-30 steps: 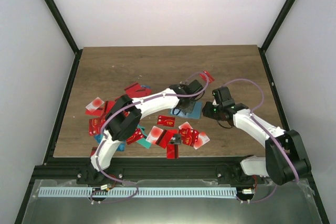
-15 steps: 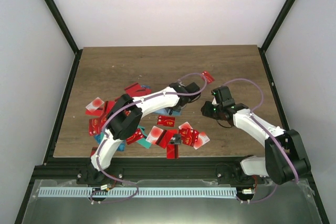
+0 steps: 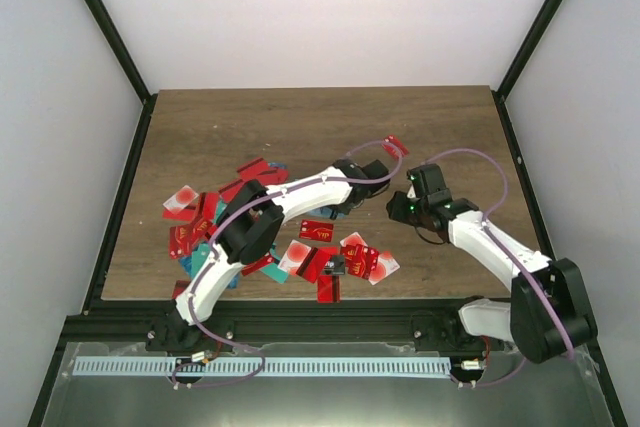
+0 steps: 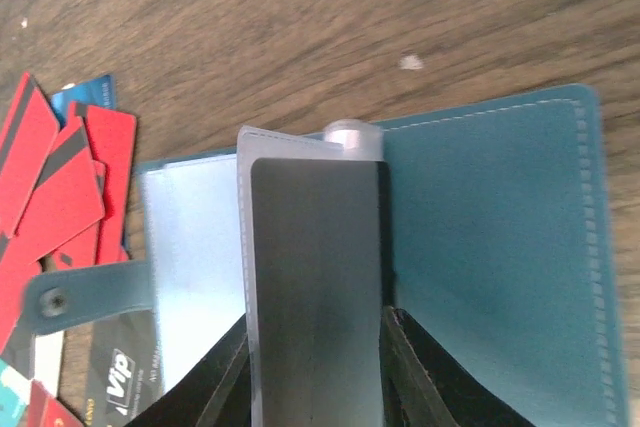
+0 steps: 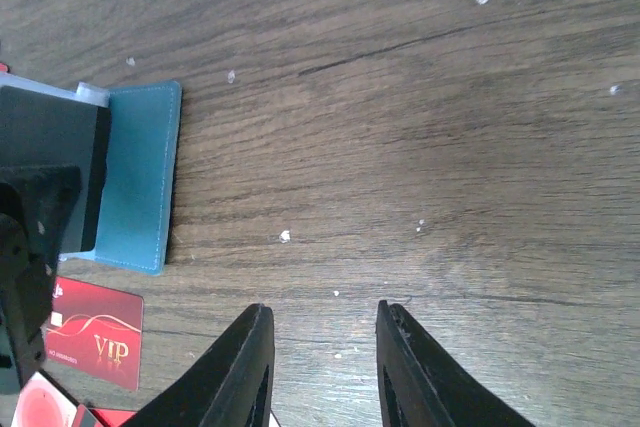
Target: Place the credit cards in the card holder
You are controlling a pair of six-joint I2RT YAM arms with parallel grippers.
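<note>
Credit cards (image 3: 320, 257) lie in a messy pile at the lower left of the tabletop (image 3: 300, 127). Just past them, mid-frame, the card holder (image 4: 490, 247) lies open. Its dark inner sleeve stands between the left jaws; I cannot tell if they squeeze it. The right jaws hang half open, empty.

walls (image 3: 320, 17): plain white | table (image 3: 300, 117): brown wood-grain | corner posts (image 3: 105, 22): black | light: even

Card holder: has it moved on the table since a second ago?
Yes: the card holder slid left, toward the red card nearest it.
</note>
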